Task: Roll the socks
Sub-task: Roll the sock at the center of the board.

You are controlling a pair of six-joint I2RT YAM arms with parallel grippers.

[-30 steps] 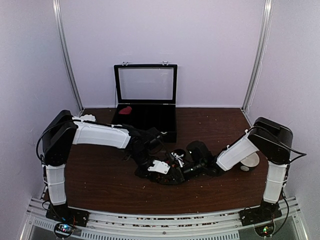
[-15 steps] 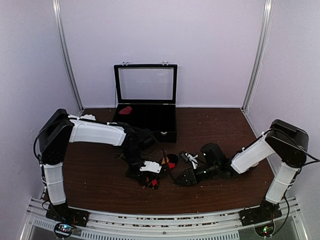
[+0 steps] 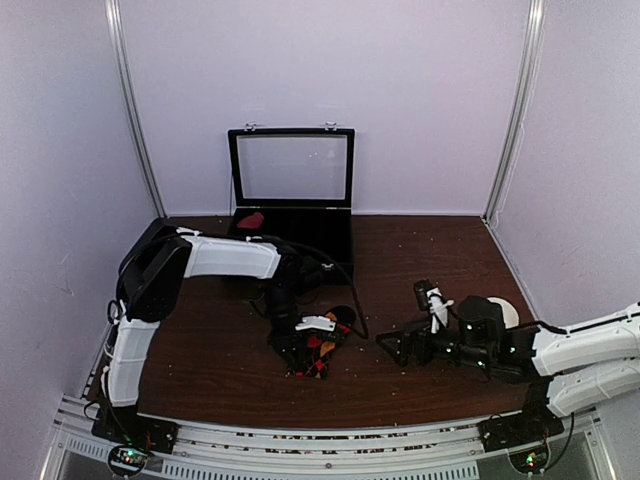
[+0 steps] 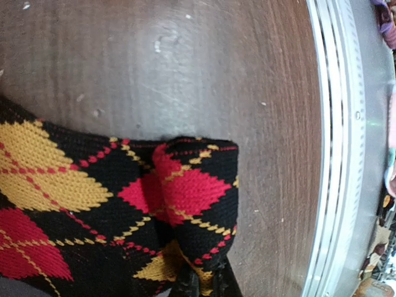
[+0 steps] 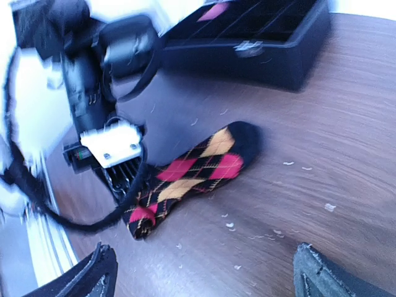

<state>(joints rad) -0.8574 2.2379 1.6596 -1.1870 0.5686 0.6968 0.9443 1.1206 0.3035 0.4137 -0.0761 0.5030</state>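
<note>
On the dark wooden surface (image 3: 200,370), the left hand (image 3: 306,364) pointed straight down, its fingers (image 4: 199,286) pressed together on a gathered fold of the black argyle sock (image 3: 328,338). The sock (red and orange diamonds) lay flat near the surface's middle, running away from that hand toward 1 o'clock. The left arm reached in from 9 o'clock, elbow raised, wrist bent down. At 3 o'clock of the sock and well apart from it, the right hand (image 3: 396,346) lay low, spread wide and holding nothing, aimed toward 9 o'clock on a low, outstretched arm. At 12 o'clock stood a black box (image 3: 342,240), its glass lid (image 3: 290,168) upright; a pink-red bundle (image 3: 250,220) sat in its far-left compartment, too small to make out.
</note>
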